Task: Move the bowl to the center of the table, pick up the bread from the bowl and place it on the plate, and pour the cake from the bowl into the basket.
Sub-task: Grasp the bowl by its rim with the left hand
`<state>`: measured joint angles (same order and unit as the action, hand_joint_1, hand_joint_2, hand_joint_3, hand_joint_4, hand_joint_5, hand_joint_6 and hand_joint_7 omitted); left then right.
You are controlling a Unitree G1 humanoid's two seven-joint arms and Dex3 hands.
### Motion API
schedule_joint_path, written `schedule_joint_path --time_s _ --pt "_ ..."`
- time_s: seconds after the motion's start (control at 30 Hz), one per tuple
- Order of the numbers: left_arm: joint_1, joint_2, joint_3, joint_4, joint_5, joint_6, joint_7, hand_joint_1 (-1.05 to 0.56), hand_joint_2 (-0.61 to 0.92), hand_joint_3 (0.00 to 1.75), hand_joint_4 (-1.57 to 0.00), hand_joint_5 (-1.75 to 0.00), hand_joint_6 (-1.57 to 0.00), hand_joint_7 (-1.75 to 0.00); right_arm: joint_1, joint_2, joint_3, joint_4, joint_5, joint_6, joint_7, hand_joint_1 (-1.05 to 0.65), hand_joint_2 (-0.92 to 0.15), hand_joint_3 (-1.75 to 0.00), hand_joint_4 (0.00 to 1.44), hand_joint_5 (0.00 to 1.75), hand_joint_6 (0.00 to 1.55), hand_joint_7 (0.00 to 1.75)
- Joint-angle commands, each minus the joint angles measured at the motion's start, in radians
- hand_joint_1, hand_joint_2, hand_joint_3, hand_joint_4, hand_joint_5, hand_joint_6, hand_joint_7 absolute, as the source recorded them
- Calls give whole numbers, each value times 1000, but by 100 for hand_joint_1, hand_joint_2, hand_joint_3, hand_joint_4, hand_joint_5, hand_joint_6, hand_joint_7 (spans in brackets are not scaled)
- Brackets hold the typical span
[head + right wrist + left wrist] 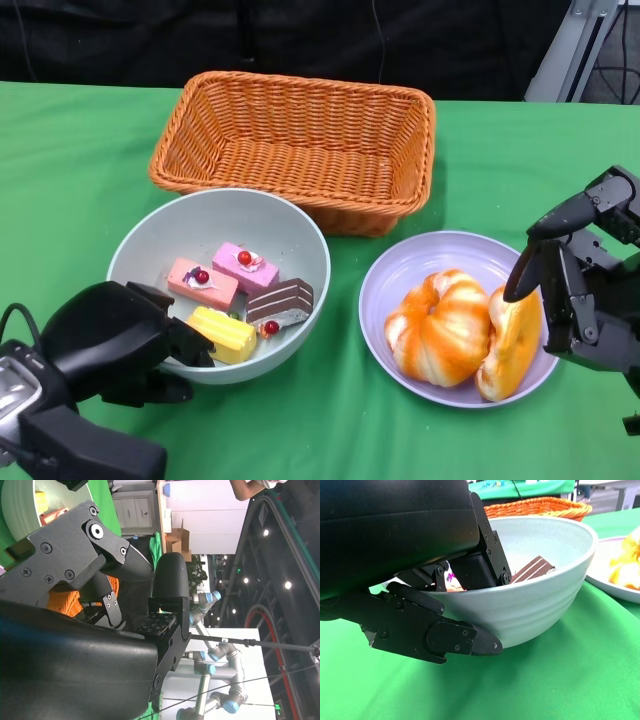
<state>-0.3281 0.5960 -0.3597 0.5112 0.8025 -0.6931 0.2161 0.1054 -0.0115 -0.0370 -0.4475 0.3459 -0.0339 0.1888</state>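
We note the left hand (125,340) gripping the near rim of the bowl (215,225), cake pieces (240,295) inside, mid-tabletop. Right hand (580,290) fingers nearly closed, holding nothing, beside bread (465,330) on the plate (410,265); basket (295,145) behind.

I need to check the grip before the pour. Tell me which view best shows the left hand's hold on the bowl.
The left wrist view: the left hand clamps the bowl rim, fingers inside and outside. The head view shows it from above; the right wrist view shows mostly the right hand and the room beyond.
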Motion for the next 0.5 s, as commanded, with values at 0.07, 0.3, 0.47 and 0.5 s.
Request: schedule_joint_path --time_s 0.07,0.3,0.47,0.5 --pt "-43 1 -12 95 24 -47 107 -17 92 25 -69 -171 -99 -75 3 3 -13 -1 14 -17 -1 -11 -52 -120 71 168 67 130" --pt "-70 -4 -14 196 -4 -159 200 -18 92 32 -76 -164 -96 -80 10 3 -8 -10 13 -8 -7 -11 -52 -120 72 166 68 127" --pt "-62 4 13 219 -78 -287 210 -18 73 75 -79 -168 -89 -102 9 3 -8 -2 13 -18 -2 -10 -53 -120 71 166 68 128" --pt "-56 6 22 217 -99 -310 202 -19 67 87 -80 -168 -88 -106 9 4 -9 0 15 -18 -2 -10 -53 -119 71 166 67 128"
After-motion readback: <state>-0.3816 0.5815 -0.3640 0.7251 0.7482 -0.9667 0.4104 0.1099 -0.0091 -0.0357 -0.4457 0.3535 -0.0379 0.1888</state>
